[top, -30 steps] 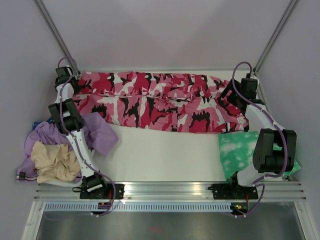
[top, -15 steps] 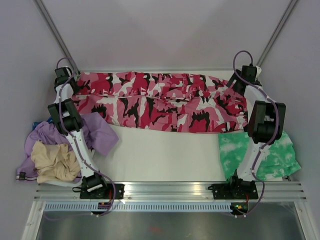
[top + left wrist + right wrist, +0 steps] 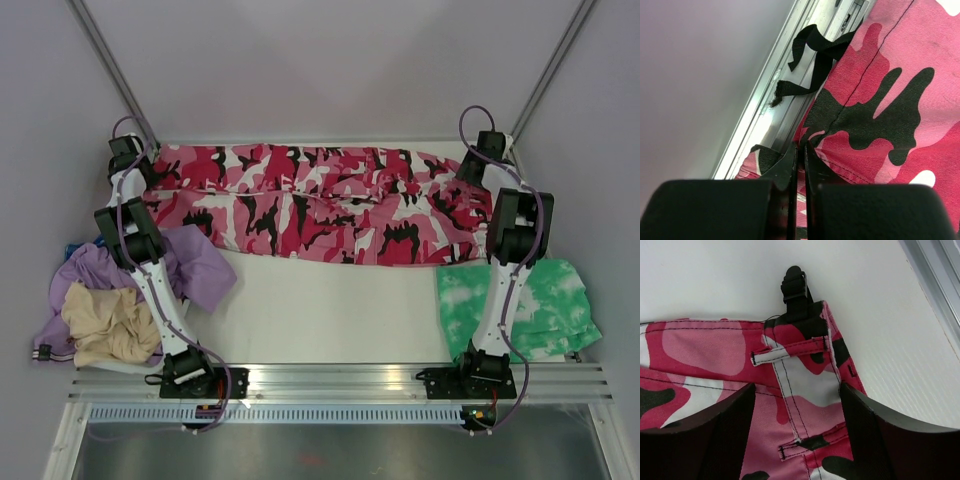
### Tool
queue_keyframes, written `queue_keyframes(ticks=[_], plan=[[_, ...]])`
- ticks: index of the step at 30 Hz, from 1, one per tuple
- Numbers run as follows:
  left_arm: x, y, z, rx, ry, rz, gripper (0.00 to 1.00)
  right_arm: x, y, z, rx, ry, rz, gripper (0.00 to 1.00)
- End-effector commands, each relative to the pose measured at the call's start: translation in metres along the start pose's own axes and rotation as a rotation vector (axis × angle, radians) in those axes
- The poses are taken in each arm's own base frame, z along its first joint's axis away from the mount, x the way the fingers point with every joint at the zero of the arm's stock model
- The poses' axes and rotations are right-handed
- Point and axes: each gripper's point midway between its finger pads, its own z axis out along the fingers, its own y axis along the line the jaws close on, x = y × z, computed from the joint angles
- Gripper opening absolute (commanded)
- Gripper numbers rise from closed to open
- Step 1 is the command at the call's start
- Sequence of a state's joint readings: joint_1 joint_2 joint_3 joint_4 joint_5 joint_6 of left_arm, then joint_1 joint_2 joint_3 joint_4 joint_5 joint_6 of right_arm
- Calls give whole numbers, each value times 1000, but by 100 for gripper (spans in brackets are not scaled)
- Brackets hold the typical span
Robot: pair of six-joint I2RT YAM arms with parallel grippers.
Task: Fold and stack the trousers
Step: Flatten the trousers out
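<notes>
so the long pink, red, white and black camouflage cloth trousers [image 3: 320, 200] are laid flat along the far edge of the white table [image 3: 330, 310], long axis running straight left to right, waistband end at the right, legs pointing off to the left. left gripper [image 3: 135, 165] sits at the far-left end and right gripper [image 3: 478, 170] at the far-right end, but from the top you can't tell what either is doing. the wrist cams sort that out: the left gripper [image 3: 800, 149] is clenched tight on a fold of the trousers [image 3: 890, 100] right by the aluminium rail [image 3: 785, 95], with frayed black webbing straps [image 3: 810, 50] lying across it. the right gripper [image 3: 797, 387] has its jaws spread wide either side of the waistband corner [image 3: 800, 375], belt loops and a black plastic buckle [image 3: 794, 282] showing, nothing pinched. only the top view shows the crumpled lilac garment [image 3: 200, 265] and beige garment [image 3: 105, 320] near left, and the green-and-white tie-dye garment [image 3: 545, 305] near right
</notes>
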State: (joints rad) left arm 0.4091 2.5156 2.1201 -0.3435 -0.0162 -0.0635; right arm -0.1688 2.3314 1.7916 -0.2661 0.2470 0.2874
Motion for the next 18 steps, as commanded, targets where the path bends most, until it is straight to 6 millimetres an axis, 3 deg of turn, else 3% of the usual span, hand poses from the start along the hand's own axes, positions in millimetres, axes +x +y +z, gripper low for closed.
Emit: queue_keyframes(ticks=[1,2,3,5,6,8,11,16,18], plan=[[-27,10,-21,-10,-51,-25,2,14,9,18,-47,52,-6,74],[-29,11,-23,-14,-56,-25,2,14,11,21,-57,58,-6,71],[-29,10,-23,-14,-59,-23,2,9,14,22,-63,58,-6,59],[-32,11,-24,-19,-67,-23,2,18,18,33,-73,90,-6,43],[-34,11,-24,-18,-73,-24,2,9,21,34,-80,80,1,32],[-35,11,-24,-19,-78,-28,2,12,26,43,-87,91,6,26],[-37,10,-23,-25,-87,-29,2,-12,28,47,-70,47,41,30],[-46,9,-20,-44,-130,-33,2,-21,13,56,-37,31,132,38],[-49,7,-18,-38,-146,-52,2,-26,17,56,-86,25,141,50]])
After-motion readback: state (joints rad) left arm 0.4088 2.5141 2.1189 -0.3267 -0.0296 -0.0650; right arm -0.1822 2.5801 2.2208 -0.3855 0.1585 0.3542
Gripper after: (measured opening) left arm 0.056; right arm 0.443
